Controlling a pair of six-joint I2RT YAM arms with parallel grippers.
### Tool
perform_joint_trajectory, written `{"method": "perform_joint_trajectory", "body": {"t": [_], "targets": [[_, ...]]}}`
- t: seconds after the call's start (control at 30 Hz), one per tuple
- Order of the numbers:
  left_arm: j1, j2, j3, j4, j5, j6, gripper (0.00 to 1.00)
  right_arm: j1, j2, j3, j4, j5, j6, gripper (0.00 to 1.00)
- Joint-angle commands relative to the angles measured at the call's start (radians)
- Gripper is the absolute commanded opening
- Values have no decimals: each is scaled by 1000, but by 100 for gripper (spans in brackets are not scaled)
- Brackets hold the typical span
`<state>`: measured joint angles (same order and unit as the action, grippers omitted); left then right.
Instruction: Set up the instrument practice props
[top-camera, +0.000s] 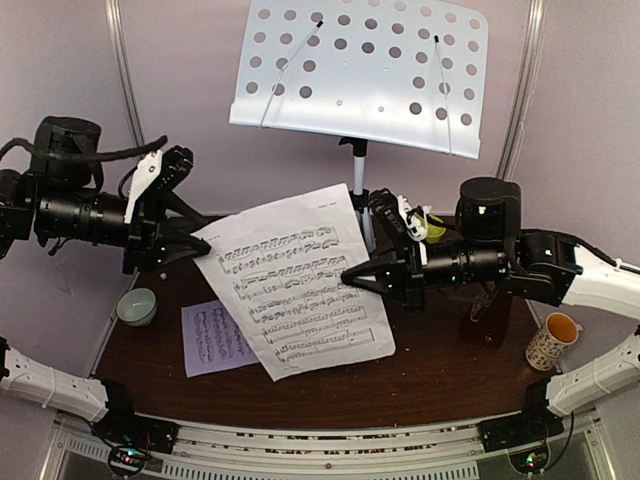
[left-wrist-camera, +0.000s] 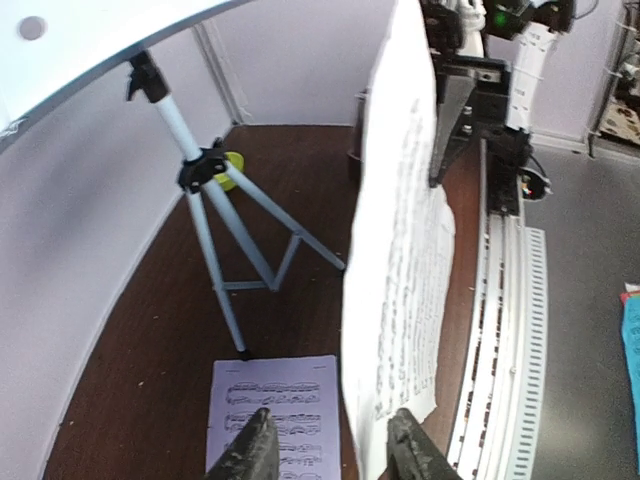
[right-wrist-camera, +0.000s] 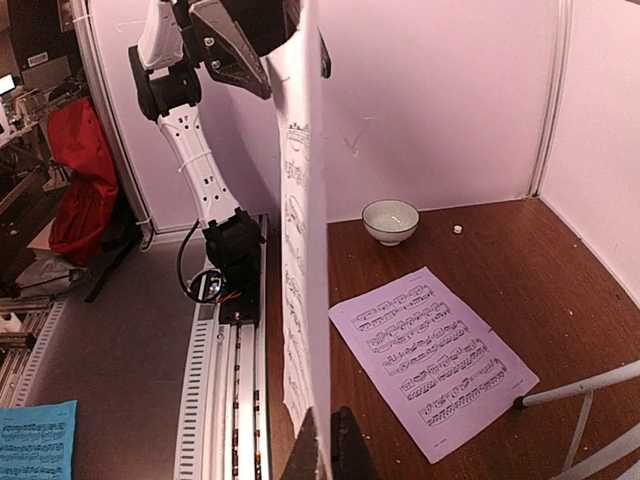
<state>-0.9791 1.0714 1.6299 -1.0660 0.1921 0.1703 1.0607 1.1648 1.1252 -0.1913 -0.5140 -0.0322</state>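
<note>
One raised page (top-camera: 300, 285) and one flat page (top-camera: 212, 338) bear illegible notation

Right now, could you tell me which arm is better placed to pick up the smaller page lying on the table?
Left, probably. The left fingers stand open facing the smaller page, which lies on the table's left side; the right fingers are shut on the large sheet.
</note>
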Motion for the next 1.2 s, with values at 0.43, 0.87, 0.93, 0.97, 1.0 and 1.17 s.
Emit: {"method": "perform_joint_trajectory", "body": {"t": [0.43,0.87,0.93,0.97,1.0,1.17], "targets": [[-3,32,160,346,-567,-192,75,-30,-93,267,-83,311,189,0],[31,322,555,386,-600,-127,72,-163,-86,485,-127,466,250,0],[57,345,579,407,-544,-152,71,-191,-87,498,-117,479,262,0],[72,367,598,411,-518,-166,71,-205,-85,509,-116,485,266,0],[84,386,620,412,-497,-176,70,-215,-79,524,-115,486,269,0],[99,490,718,412,-463,-166,70,-263,-36,578,-93,493,269,0]]}}
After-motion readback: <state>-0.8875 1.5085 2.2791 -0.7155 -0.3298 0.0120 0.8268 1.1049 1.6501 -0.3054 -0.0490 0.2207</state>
